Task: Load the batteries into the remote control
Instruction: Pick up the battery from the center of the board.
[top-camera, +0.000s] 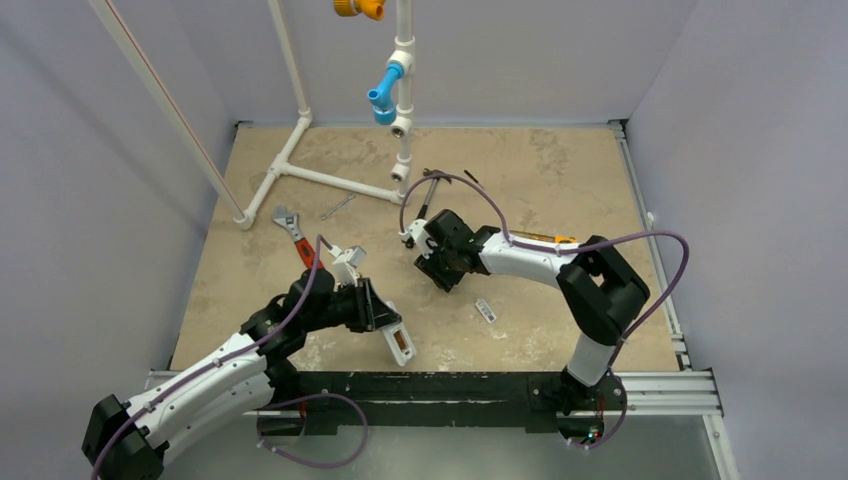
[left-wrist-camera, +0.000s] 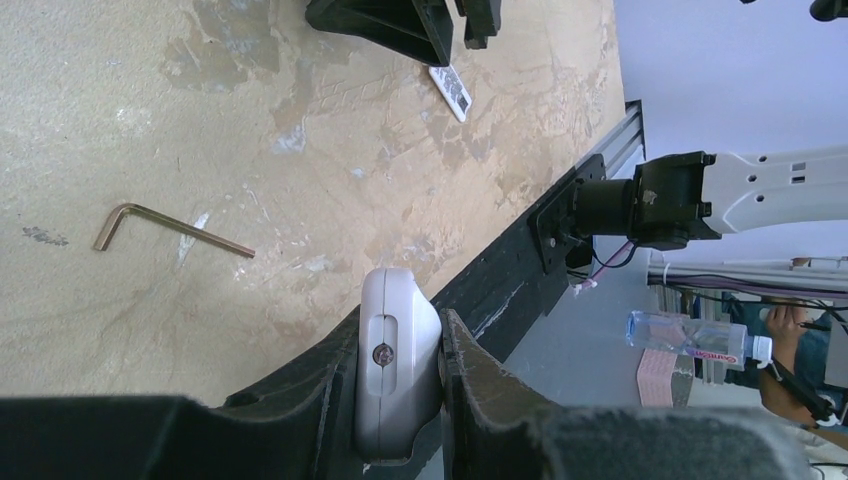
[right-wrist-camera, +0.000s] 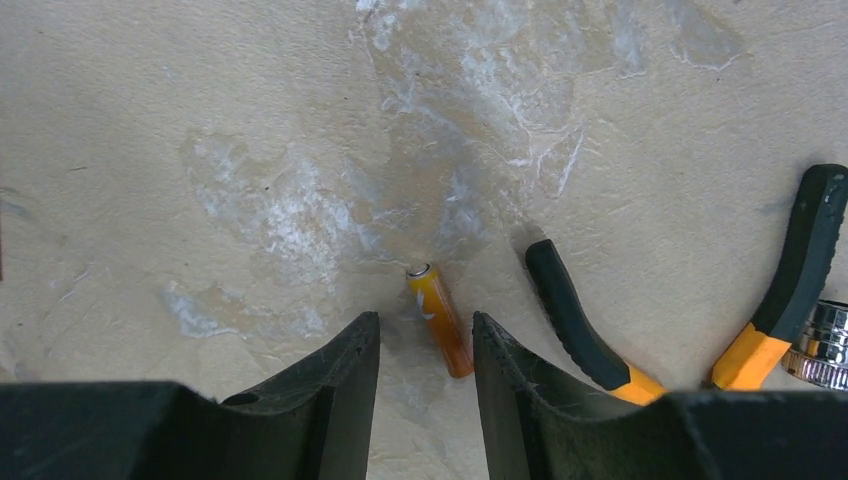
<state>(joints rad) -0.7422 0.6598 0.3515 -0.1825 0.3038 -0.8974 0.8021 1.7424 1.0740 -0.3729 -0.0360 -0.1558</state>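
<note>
Nearest, low and left of centre in the overhead view, the left tool (left-wrist-camera: 400, 322) is clamped on one end of the remote control (left-wrist-camera: 395, 350). Farther up, mid-frame, the right tool (right-wrist-camera: 425, 325) hangs with its fingers narrowly parted either side of one battery (right-wrist-camera: 440, 322), which lies on the desk (right-wrist-camera: 200, 150). Pliers (right-wrist-camera: 580, 325) lie just right of it.

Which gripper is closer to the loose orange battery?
Right. The right gripper is over the battery, with an open finger on either side of it. The left gripper, shut on the remote control, sits well apart.
</note>
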